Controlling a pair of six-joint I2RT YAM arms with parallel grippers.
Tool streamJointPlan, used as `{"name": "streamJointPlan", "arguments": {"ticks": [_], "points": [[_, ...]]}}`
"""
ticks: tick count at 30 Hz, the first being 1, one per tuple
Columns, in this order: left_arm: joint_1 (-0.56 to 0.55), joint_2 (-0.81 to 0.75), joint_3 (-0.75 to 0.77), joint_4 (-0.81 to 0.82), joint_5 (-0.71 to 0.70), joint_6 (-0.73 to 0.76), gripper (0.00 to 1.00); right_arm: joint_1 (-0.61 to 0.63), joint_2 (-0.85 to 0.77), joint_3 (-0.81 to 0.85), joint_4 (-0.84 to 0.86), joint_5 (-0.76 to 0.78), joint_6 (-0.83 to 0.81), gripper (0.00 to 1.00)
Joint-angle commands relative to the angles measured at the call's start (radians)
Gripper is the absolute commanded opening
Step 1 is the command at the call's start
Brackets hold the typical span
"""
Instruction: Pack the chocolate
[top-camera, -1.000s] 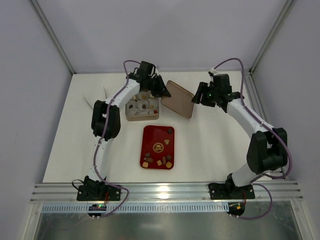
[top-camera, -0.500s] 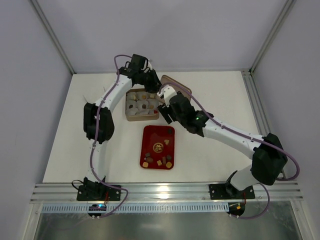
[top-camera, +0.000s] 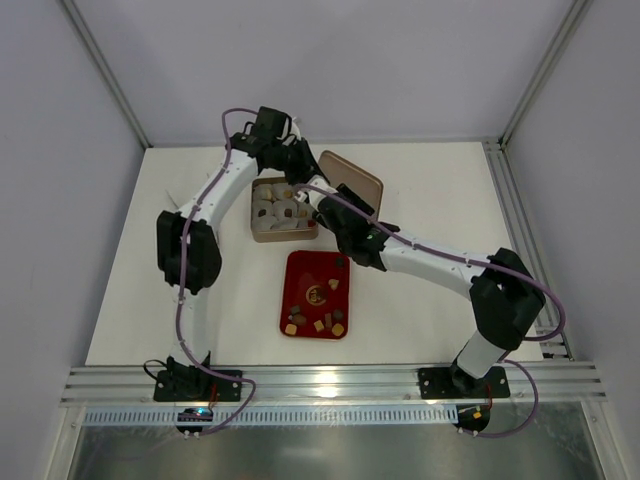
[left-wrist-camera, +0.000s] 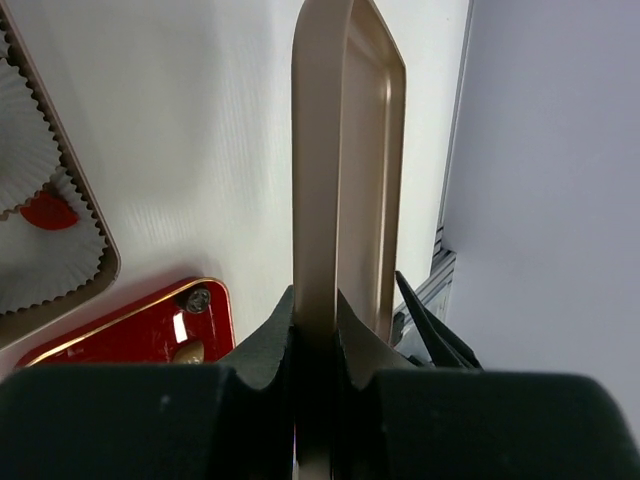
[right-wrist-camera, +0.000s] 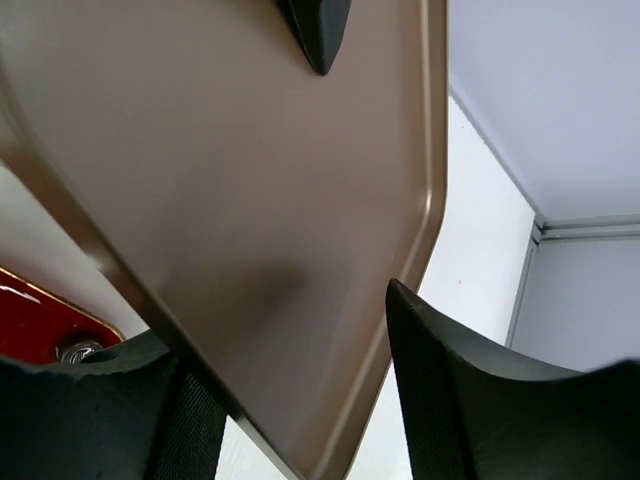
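Observation:
The chocolate lies partly as small brown and tan pieces (top-camera: 318, 324) on the red tray (top-camera: 300, 268), and partly in whitish paper cups in the square tin (top-camera: 262, 235). My left gripper (top-camera: 301, 161) is shut on the edge of the golden-brown lid (top-camera: 358, 184) and holds it tilted; in the left wrist view the lid (left-wrist-camera: 345, 150) stands edge-on between my fingers (left-wrist-camera: 262, 340). My right gripper (top-camera: 326, 202) is open, its jaws on either side of the lid's near corner (right-wrist-camera: 250, 200). My right gripper (right-wrist-camera: 290, 400) holds nothing.
The red tray's corner (left-wrist-camera: 130, 335) with a round dark piece (left-wrist-camera: 197, 299) shows below the lid. Paper cups (left-wrist-camera: 25, 160) sit at the left. The metal frame rail (top-camera: 515, 215) runs along the table's right side, with white walls behind.
My right arm has shifted left beside the lid, over the tin's right side. My left gripper has shifted slightly left and back while holding the lid.

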Motion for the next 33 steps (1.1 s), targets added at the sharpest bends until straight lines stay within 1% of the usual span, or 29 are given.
{"name": "streamJointPlan", "arguments": {"ticks": [1, 5, 8, 9, 10, 11, 13, 14, 15, 16, 17, 18, 19, 21, 22, 23, 26, 27, 30, 32, 33], "points": [[0.006, -0.073, -0.006, 0.003, 0.060, 0.011, 0.00, 0.016, 0.007, 0.059, 0.097, 0.092, -0.079, 0.59], [0.006, -0.086, -0.019, 0.012, 0.086, 0.004, 0.00, 0.022, 0.014, 0.054, 0.151, 0.116, -0.109, 0.52], [0.007, -0.097, -0.027, 0.016, 0.095, 0.005, 0.02, 0.031, 0.020, 0.054, 0.183, 0.152, -0.141, 0.41], [0.007, -0.099, -0.032, 0.020, 0.097, 0.005, 0.03, 0.035, 0.021, 0.054, 0.197, 0.162, -0.148, 0.34], [0.007, -0.103, -0.033, 0.024, 0.100, 0.005, 0.07, 0.038, 0.020, 0.053, 0.205, 0.170, -0.161, 0.31], [0.007, -0.105, -0.035, 0.027, 0.100, 0.005, 0.11, 0.044, 0.018, 0.053, 0.217, 0.173, -0.166, 0.24], [0.009, -0.108, -0.033, 0.029, 0.101, 0.005, 0.15, 0.047, 0.014, 0.054, 0.228, 0.187, -0.177, 0.18], [0.009, -0.109, -0.032, 0.032, 0.101, 0.005, 0.22, 0.048, 0.012, 0.054, 0.232, 0.193, -0.186, 0.15], [0.010, -0.111, -0.029, 0.033, 0.100, 0.004, 0.27, 0.050, 0.012, 0.056, 0.242, 0.201, -0.192, 0.10], [0.012, -0.109, -0.027, 0.035, 0.100, 0.004, 0.30, 0.053, 0.009, 0.057, 0.246, 0.210, -0.198, 0.09], [0.013, -0.112, -0.024, 0.036, 0.097, 0.005, 0.39, 0.054, 0.006, 0.057, 0.249, 0.215, -0.209, 0.06], [0.018, -0.112, -0.018, 0.039, 0.097, 0.005, 0.45, 0.058, 0.001, 0.057, 0.254, 0.219, -0.214, 0.05], [0.020, -0.114, -0.013, 0.039, 0.093, 0.005, 0.57, 0.056, 0.000, 0.062, 0.254, 0.227, -0.218, 0.04], [0.026, -0.111, -0.004, 0.049, 0.092, 0.005, 0.68, 0.061, -0.009, 0.064, 0.257, 0.231, -0.230, 0.04], [0.029, -0.111, 0.010, 0.052, 0.089, 0.002, 0.76, 0.062, -0.013, 0.065, 0.257, 0.234, -0.235, 0.04], [0.032, -0.111, 0.016, 0.058, 0.089, -0.001, 0.80, 0.064, -0.016, 0.067, 0.255, 0.238, -0.238, 0.04], [0.049, -0.109, 0.054, 0.069, 0.061, -0.001, 0.88, 0.067, -0.032, 0.067, 0.249, 0.233, -0.238, 0.04], [0.064, -0.112, 0.062, 0.076, 0.058, -0.003, 0.89, 0.067, -0.043, 0.074, 0.227, 0.227, -0.220, 0.04], [0.098, -0.122, 0.074, 0.096, 0.046, -0.013, 0.89, 0.067, -0.062, 0.091, 0.158, 0.196, -0.181, 0.04], [0.141, -0.143, 0.065, 0.121, 0.038, -0.029, 0.89, 0.067, -0.075, 0.120, 0.115, 0.166, -0.129, 0.04], [0.154, -0.152, 0.059, 0.131, 0.037, -0.033, 0.89, 0.067, -0.078, 0.134, 0.052, 0.131, -0.108, 0.04]]}}
